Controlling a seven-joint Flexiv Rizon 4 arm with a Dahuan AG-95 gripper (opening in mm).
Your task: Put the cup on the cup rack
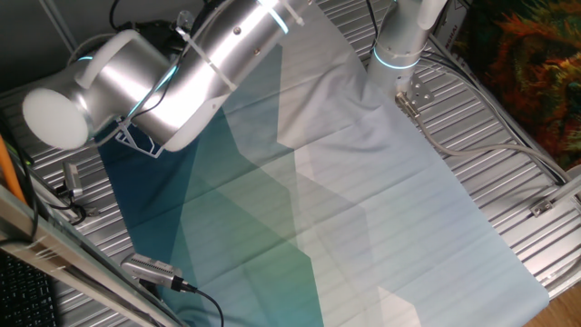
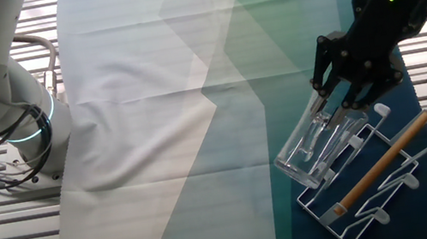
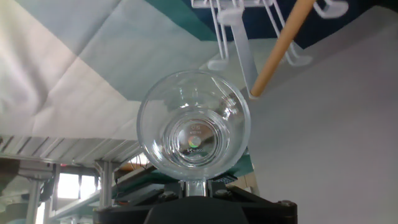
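The clear glass cup (image 2: 312, 148) is held tilted in my black gripper (image 2: 339, 100), its base pointing away from the hand and down toward the cloth. In the hand view the cup (image 3: 194, 127) fills the middle, seen through its mouth, with my gripper (image 3: 194, 186) shut on its handle at the bottom. The white wire cup rack (image 2: 380, 178) with its wooden rod (image 2: 385, 160) lies on the dark blue part of the cloth, right beside the cup. In the hand view the rack's pegs (image 3: 239, 43) and rod (image 3: 283, 43) lie just beyond the cup.
A patterned cloth (image 1: 363, 209) in white, teal and blue covers the slatted metal table (image 1: 508, 154). The arm's base (image 2: 23, 125) stands at the table's edge. The big arm links (image 1: 182, 73) fill one fixed view and hide the gripper there. Cables and clamps (image 1: 154, 271) lie along the edges.
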